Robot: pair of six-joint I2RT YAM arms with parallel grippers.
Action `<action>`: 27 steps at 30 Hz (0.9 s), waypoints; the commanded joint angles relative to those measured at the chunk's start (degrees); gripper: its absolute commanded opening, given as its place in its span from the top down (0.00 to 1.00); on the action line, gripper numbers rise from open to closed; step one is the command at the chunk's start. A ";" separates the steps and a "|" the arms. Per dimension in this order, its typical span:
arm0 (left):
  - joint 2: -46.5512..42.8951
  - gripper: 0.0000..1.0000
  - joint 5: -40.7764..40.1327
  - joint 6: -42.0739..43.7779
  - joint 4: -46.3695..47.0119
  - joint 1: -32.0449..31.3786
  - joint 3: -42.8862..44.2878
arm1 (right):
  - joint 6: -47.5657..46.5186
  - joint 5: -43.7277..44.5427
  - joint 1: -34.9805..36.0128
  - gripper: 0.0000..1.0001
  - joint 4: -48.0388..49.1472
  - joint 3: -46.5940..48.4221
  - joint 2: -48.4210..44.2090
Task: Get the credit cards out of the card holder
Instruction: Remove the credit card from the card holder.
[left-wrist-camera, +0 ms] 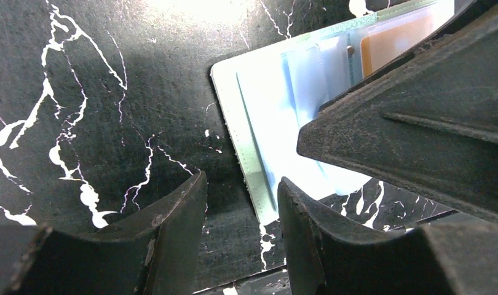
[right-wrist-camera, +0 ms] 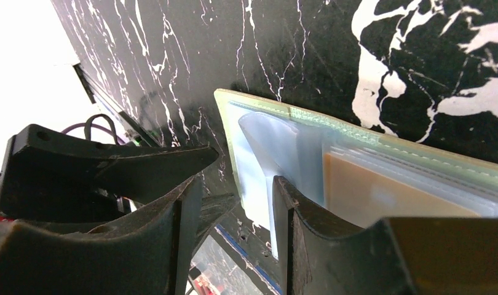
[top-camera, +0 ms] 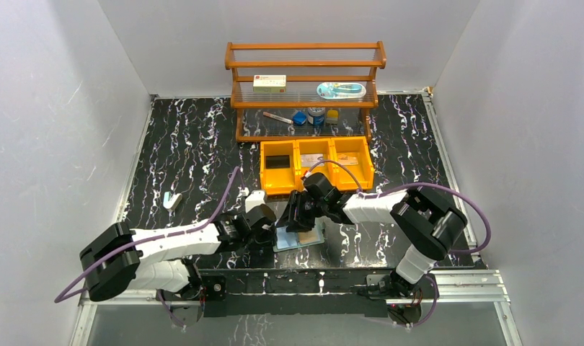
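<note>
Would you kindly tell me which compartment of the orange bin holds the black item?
The left compartment of the orange bin: a black item lies in it, while the middle compartment and right compartment hold paler, greyish-tan contents.

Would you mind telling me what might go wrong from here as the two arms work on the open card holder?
1. The left gripper and right gripper crowd over the same card holder; their fingers may collide.
2. The orange card sits inside a clear pocket, so a pull could drag the whole holder instead of freeing the card.
3. The holder lies near the near edge of the table and might slide off.
</note>
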 commanded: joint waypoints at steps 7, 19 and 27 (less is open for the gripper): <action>3.26 0.59 -0.89 -1.61 0.16 0.06 -0.15 | 1.72 2.90 0.09 0.45 1.81 -0.62 -5.31; 4.23 0.62 -1.06 -1.56 0.11 -0.01 0.02 | -2.14 14.23 -0.29 0.48 -11.83 0.20 -13.67; 0.51 0.63 -2.45 -1.57 -1.38 0.05 -0.34 | -3.82 7.67 -0.24 0.91 -4.69 -2.18 -9.72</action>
